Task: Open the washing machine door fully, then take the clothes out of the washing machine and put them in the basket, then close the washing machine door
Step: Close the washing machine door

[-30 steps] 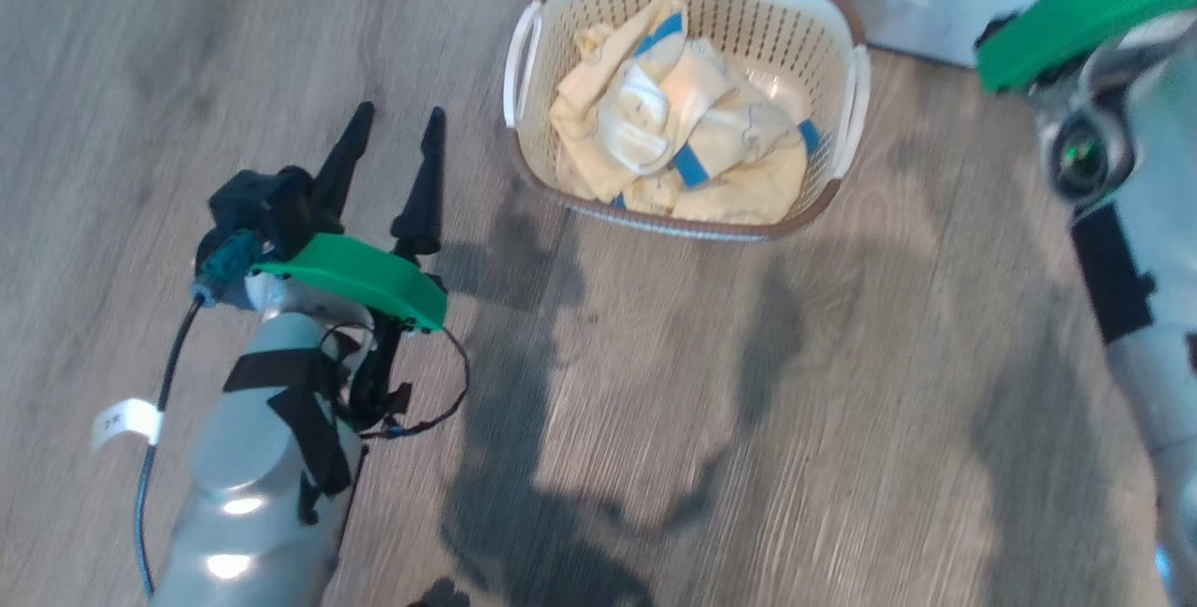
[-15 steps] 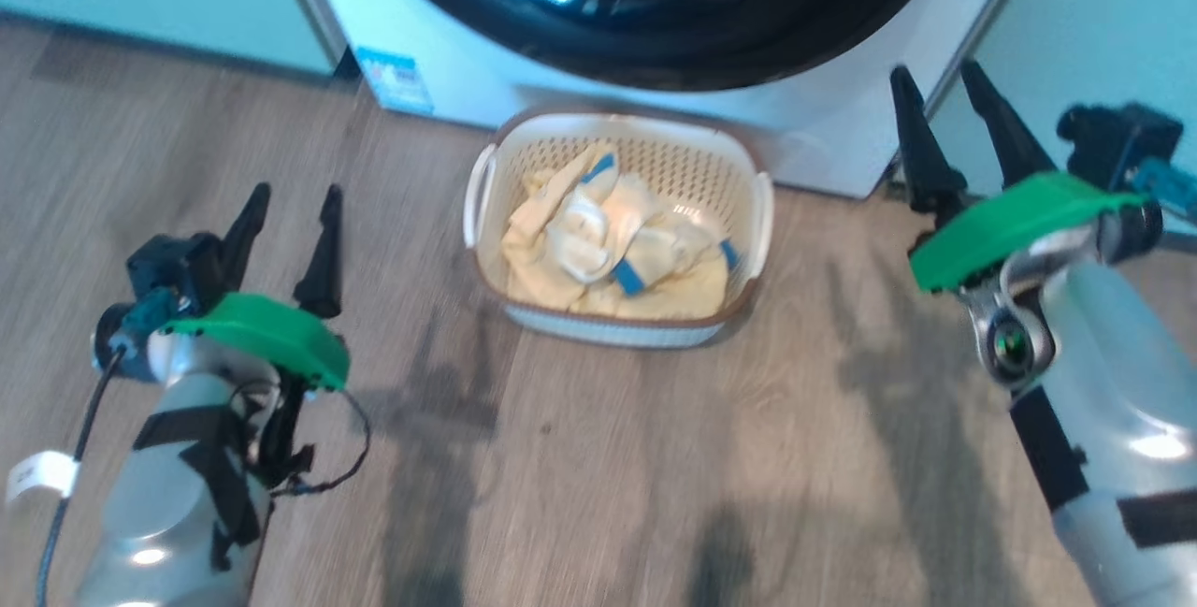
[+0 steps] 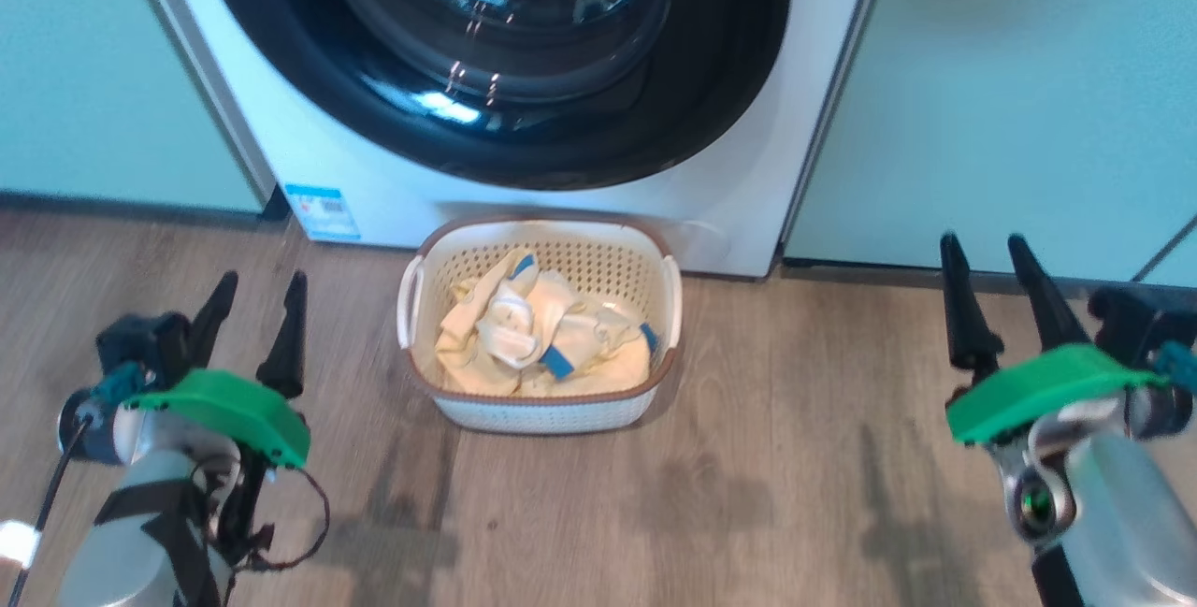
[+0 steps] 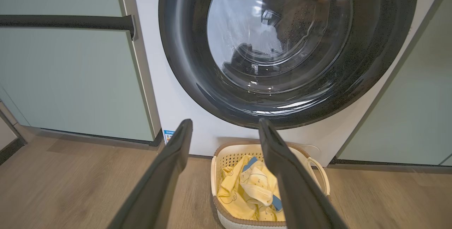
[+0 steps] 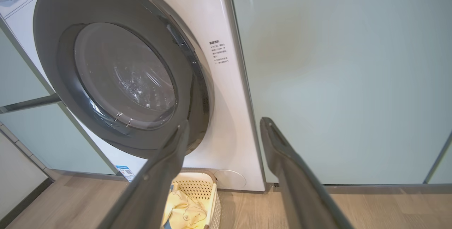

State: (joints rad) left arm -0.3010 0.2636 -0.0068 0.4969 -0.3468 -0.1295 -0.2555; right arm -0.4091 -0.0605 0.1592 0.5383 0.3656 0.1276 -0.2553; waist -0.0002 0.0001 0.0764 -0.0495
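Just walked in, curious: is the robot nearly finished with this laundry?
Done: the clothes lie in the basket on the floor, and the washing machine door looks shut on the washing machine. In hand: nothing; the left gripper and right gripper are open and empty, either side of the basket. Left: seemingly nothing, though whether the door has latched I cannot tell.

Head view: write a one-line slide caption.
The clothes lie in the basket before the washing machine, door shut; left gripper and right gripper flank it, open and empty.
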